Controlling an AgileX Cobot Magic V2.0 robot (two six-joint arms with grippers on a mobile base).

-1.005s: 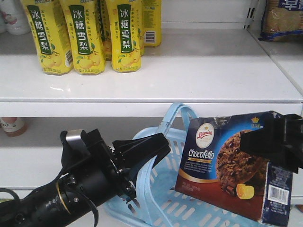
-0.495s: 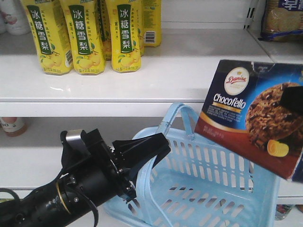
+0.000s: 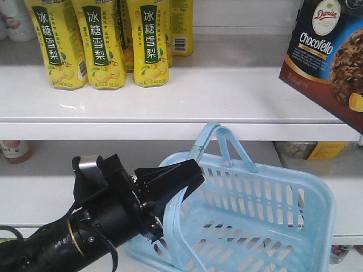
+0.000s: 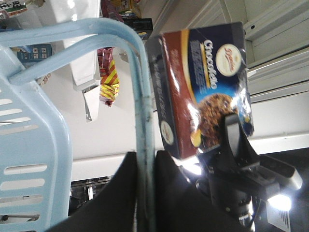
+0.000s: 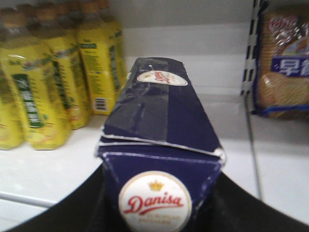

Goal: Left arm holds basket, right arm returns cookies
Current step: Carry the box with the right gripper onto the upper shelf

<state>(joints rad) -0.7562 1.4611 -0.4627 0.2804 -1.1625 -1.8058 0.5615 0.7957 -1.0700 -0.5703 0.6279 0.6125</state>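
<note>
Front view: the cookies [image 3: 329, 54] hang tilted at 2 o'clock, above the shelf [image 3: 227, 93] and clear of the basket [image 3: 266, 226]; the left hand [image 3: 170, 187] is pinched on its handle.

Left wrist view: the right hand [image 4: 231, 145] is clamped on the box's lower end.

Right wrist view: the box's long axis points to 12 o'clock, at the bare shelf spot right of the bottles [image 5: 53, 72].

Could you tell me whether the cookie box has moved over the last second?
Yes. The cookie box has risen up and rightward, from just above the basket to level with the upper shelf.
</note>
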